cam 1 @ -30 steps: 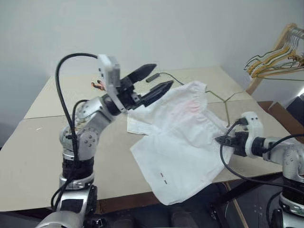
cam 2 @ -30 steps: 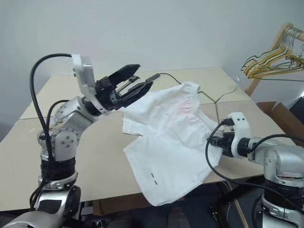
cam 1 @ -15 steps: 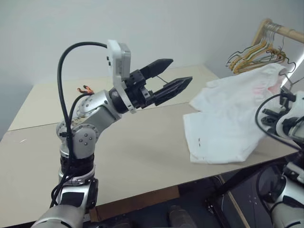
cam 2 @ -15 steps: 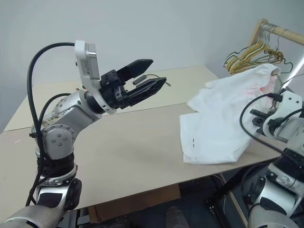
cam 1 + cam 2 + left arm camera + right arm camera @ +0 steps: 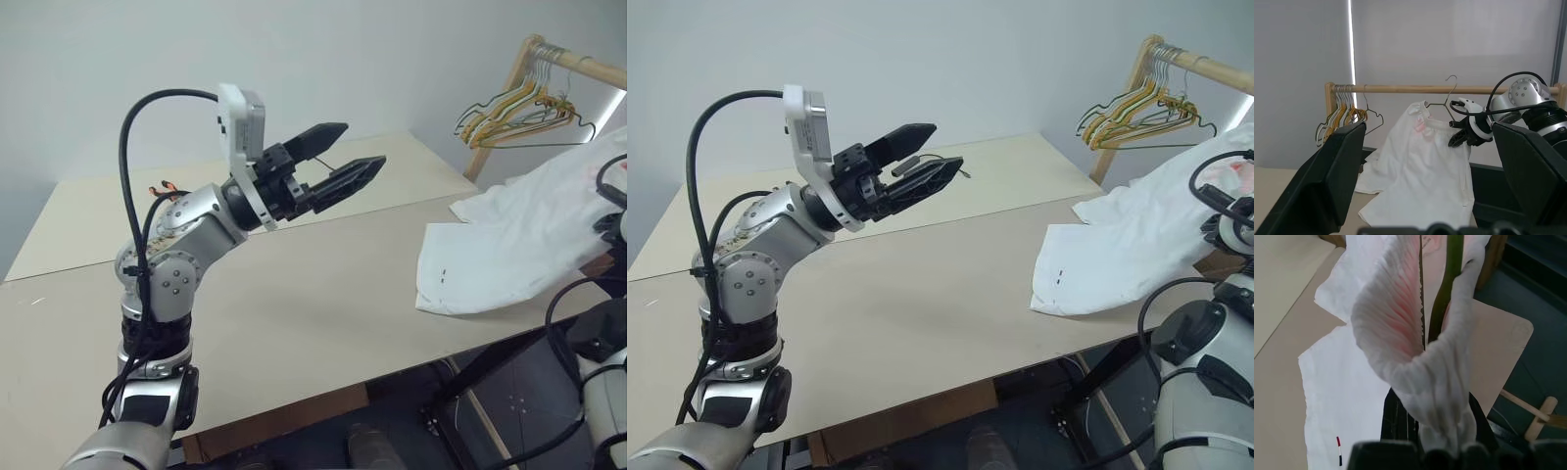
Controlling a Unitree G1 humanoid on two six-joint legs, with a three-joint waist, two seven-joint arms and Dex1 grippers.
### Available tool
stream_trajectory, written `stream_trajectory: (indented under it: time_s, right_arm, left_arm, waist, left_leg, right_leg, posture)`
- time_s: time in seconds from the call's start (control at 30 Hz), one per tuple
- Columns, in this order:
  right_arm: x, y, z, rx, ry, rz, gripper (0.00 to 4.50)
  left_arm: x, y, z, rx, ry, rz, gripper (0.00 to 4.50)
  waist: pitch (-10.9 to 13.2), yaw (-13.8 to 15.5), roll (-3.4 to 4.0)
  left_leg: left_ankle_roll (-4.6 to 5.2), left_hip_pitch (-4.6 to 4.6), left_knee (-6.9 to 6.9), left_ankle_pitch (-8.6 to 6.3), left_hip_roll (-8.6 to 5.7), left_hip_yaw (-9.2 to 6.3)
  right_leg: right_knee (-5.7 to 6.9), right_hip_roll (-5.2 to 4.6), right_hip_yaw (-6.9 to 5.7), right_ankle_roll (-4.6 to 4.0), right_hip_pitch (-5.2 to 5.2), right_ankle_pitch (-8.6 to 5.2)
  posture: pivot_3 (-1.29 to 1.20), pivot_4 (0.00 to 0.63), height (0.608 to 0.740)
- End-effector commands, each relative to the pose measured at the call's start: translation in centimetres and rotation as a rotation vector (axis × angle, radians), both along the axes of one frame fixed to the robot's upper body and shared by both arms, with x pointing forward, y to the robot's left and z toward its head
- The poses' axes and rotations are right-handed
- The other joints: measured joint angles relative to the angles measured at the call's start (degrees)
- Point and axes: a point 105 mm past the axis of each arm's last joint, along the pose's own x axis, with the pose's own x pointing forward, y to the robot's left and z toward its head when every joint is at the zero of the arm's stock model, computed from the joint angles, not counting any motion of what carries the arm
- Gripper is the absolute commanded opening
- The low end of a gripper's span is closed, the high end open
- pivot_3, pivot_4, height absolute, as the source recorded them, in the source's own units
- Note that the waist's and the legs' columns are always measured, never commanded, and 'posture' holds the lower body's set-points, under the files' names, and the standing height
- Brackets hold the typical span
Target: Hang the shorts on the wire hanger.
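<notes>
Most of the job looks done: the shorts [image 5: 1420, 161] drape over the wire hanger [image 5: 1445, 102], pinched by the right gripper [image 5: 1459, 133]; the left gripper [image 5: 343, 162] gapes empty.

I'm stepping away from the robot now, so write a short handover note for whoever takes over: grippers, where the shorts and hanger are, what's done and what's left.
Left gripper: jaws open, empty, raised over the table.
Right gripper: shut on the shorts' waistband, lifted beside the wooden rail.
Shorts: waist end raised, legs trailing on the table's right edge.
Wire hanger: threaded into the waistband, hook up beside the rail; whether it is hooked on cannot be told.
Done: shorts are on the hanger.
Left: confirm the hook is on the rail, then release.
</notes>
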Motion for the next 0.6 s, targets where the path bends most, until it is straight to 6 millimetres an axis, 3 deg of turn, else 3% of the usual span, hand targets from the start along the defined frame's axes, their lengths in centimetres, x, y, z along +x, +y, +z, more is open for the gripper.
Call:
stream_trajectory:
  time_s: [0.03,0.33,0.6]
  right_arm:
    - [0.0,-1.9,2.3,0.023,-0.109,-0.082,0.00]
    - [-0.3,-5.0,2.3,0.021,-0.135,-0.223,0.00]
    - [-0.5,-5.4,-0.8,0.082,-0.073,-0.265,0.00]
  left_arm:
    - [-0.4,0.3,0.9,-0.011,-0.050,0.012,4.45]
    - [-0.5,0.4,0.9,-0.007,-0.055,0.015,4.45]
    - [-0.9,0.1,0.9,0.001,-0.064,0.008,4.45]
  waist:
    - [0.02,-0.08,0.02]
    - [0.07,-0.23,0.01]
    - [0.09,-0.51,-0.03]
  left_leg:
    - [0.00,0.00,-0.03,0.00,0.00,0.04]
    - [0.02,0.02,-0.13,-0.01,0.02,0.24]
    - [0.12,0.05,-0.20,-0.07,0.05,0.54]
  right_leg:
    - [-0.02,0.00,0.03,0.00,-0.01,0.00]
    - [-0.24,0.04,0.19,0.05,0.02,0.02]
    - [-0.56,0.08,0.46,0.16,0.28,0.11]
  posture:
    - [-0.21,0.000,0.740]
    - [-0.20,0.000,0.740]
    - [-0.20,0.000,0.740]
